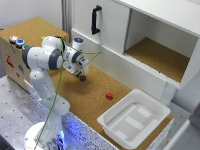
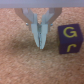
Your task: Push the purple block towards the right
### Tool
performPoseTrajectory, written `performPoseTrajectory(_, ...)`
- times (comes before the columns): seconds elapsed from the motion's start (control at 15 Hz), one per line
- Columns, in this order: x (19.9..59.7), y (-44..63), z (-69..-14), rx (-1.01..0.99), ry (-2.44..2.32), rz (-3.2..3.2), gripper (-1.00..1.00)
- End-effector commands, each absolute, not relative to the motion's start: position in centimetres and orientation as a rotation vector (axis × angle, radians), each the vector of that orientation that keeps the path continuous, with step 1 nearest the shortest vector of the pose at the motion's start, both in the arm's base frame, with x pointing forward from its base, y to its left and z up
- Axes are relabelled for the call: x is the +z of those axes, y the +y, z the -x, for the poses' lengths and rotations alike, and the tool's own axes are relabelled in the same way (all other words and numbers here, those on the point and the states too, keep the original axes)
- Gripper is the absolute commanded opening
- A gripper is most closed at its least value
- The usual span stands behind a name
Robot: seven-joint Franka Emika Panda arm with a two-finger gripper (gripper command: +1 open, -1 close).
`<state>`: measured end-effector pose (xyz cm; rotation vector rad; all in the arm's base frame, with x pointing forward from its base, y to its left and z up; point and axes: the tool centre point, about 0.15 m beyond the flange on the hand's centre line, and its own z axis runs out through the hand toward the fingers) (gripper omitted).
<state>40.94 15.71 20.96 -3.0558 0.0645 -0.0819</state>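
1. On my wrist feed I see the small purple cube block with yellow letters [image 2: 69, 39] sitting flat on the brown cork tabletop [image 2: 20, 65]. Its top face shows a yellow "G" and the side face below it an "r"; both faces are a similar dark purple.
2. The block stands just beside the gripper [image 2: 41, 46], off to one side of the fingertips and not touching them; a thin strip of cork shows between.
3. The two pale metal fingers [image 2: 36, 35] are clenched together, tips meeting, with nothing between them. They point down at the cork, and I cannot tell whether the tips touch it.
4. In the exterior view the gripper [image 1: 81, 77] hangs low over the cork, and the block there shows as a small dark cube beside the fingers.
5. A small red cube [image 1: 109, 95] lies on the cork well apart from the fingers, towards the exterior view's right.
6. Beyond it, a white plastic bin [image 1: 114, 128] sits at the table's end; I see only its ribbed floor inside.
7. The white cabinet [image 1: 115, 30] behind the fingers has an open compartment with a bare cork floor [image 1: 160, 57].
8. Bare cork stretches between the fingers and the red cube; the table's front edge runs near the arm's base.
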Motion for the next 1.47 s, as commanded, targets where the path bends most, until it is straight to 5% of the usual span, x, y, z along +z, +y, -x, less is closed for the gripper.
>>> performPoseTrajectory(0.0, 21.9, 11.0, -41.0, -0.09, 0.097, 3.093, -1.0)
performPoseTrajectory(1.07, 20.7, 1.9, -41.7, -0.025, 0.127, 3.184, -1.0)
performPoseTrajectory(1.4, 22.7, 4.3, -40.6, -0.154, 0.075, 3.074, -1.0)
